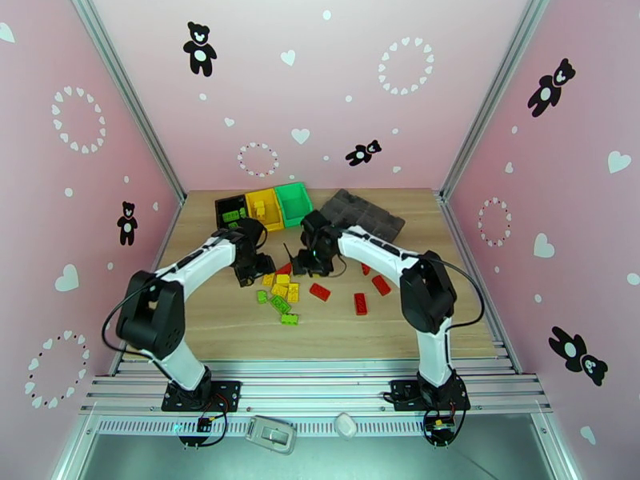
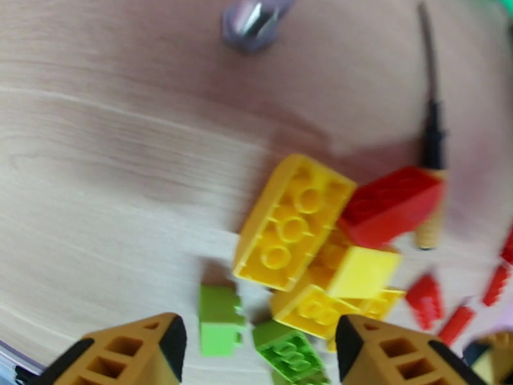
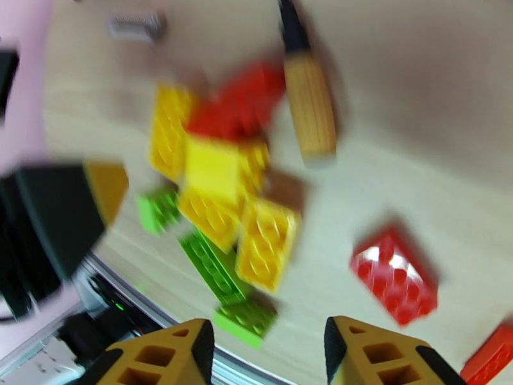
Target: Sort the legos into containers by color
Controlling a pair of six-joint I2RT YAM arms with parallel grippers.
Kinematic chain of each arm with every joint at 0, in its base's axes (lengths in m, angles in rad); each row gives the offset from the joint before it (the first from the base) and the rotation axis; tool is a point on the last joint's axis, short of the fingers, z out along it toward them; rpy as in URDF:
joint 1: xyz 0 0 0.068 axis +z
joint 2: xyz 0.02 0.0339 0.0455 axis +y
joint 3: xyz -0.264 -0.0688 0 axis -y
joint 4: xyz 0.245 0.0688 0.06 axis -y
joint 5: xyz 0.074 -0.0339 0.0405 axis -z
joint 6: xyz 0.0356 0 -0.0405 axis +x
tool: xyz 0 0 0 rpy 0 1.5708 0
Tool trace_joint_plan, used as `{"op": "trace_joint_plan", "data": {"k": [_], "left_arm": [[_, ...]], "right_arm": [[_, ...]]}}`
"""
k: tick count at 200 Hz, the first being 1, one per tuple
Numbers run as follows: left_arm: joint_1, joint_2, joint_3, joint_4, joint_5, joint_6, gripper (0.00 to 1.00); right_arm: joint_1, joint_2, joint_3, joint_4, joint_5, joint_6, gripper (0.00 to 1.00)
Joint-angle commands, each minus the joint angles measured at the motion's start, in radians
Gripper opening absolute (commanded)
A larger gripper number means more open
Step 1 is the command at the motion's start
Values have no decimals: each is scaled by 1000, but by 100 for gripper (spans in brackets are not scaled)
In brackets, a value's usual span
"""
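Left wrist view, smeared by motion, crops the left gripper [image 2: 256, 360] to two orange lattice fingertips at the bottom edge. Its jaws are spread and pinch nothing, with a lime green brick [image 2: 220, 319] just above the gap and the glossy studded legos [image 2: 292, 222] heaped at centre right on the pale woodgrain table [image 2: 96, 155]. Right wrist view is blurrier: the right gripper [image 3: 263, 354], likewise cropped, stands spread and empty below the pile, with a ribbed wooden screwdriver handle [image 3: 309, 110] at upper centre. Top external places the plastic containers [image 1: 264, 206] just above centre.
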Motion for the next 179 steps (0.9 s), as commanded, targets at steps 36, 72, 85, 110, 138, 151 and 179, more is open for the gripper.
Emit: {"op": "trace_joint_plan", "data": {"k": [36,72,85,110,138,151,179], "left_arm": [[-20,76,56,-2,-41,79,66],[-22,127,77,2,-46,94,66],[-24,143,87,3,-48,101,66],[-30,172,108,-3,-57,112,66],[-31,197,132,-8,-60,117,63],[-31,208,143,-11,-61,118,60],[-34,226,159,-14,-56,120,55]], "right_arm": [[18,-132,-128,24,45,16,52],[19,-130,-123,26,39,15,52],[19,-125,-117,23,38,14,52],[20,-118,-111,24,33,14,52],[19,-108,-105,23,28,12,52],[20,-104,-104,23,26,9,52],[19,-93,-94,20,23,7,51]]}}
